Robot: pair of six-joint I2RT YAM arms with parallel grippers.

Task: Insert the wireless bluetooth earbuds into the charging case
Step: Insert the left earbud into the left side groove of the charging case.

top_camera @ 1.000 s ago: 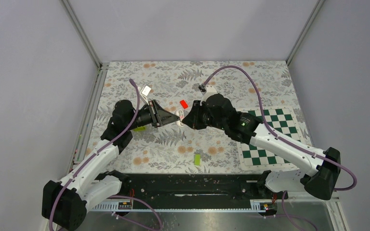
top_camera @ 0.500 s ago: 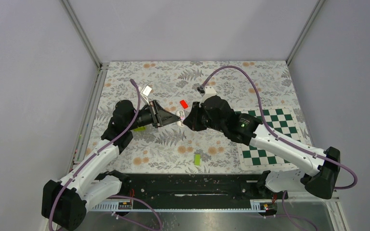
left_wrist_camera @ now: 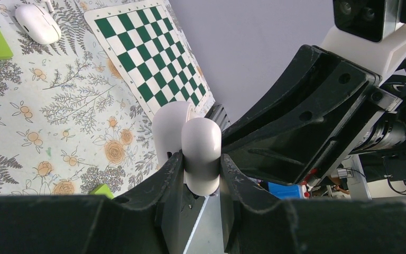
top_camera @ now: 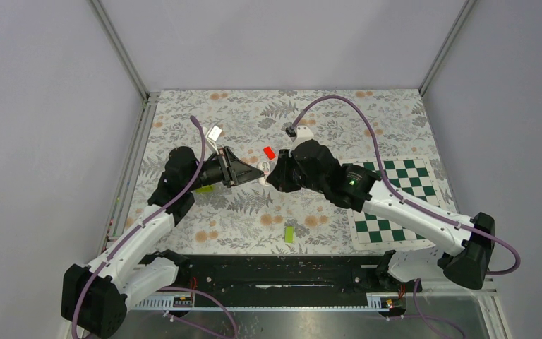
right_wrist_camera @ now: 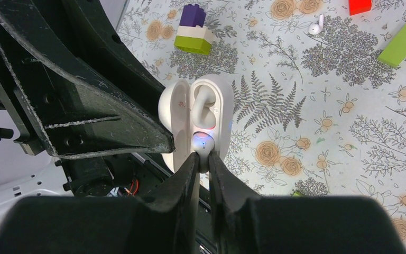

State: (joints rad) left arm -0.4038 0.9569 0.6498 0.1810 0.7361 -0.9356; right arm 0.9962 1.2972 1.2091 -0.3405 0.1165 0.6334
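The charging case (right_wrist_camera: 195, 114) is white and glossy, and it hangs above the mat with its lid open. My left gripper (left_wrist_camera: 201, 159) is shut on its body (left_wrist_camera: 201, 145); the lid (left_wrist_camera: 169, 124) stands behind. My right gripper (right_wrist_camera: 203, 159) is shut on one white earbud (right_wrist_camera: 203, 144), whose tip glows blue and red and rests at the near end of the case's open cavity. A second earbud (right_wrist_camera: 315, 25) lies loose on the floral mat. In the top view the left gripper (top_camera: 258, 173) and the right gripper (top_camera: 271, 173) meet tip to tip at the case (top_camera: 263, 175).
A red block (top_camera: 269, 152) lies just behind the grippers. A lime-green block (top_camera: 289, 233) lies toward the near edge. A checkered mat (top_camera: 395, 201) is at the right. A purple, white and green block stack (right_wrist_camera: 195, 32) and a white pebble-shaped object (left_wrist_camera: 37, 24) sit on the floral mat.
My right gripper has stayed in place, holding the earbud against the case. The left arm and the case have not moved.
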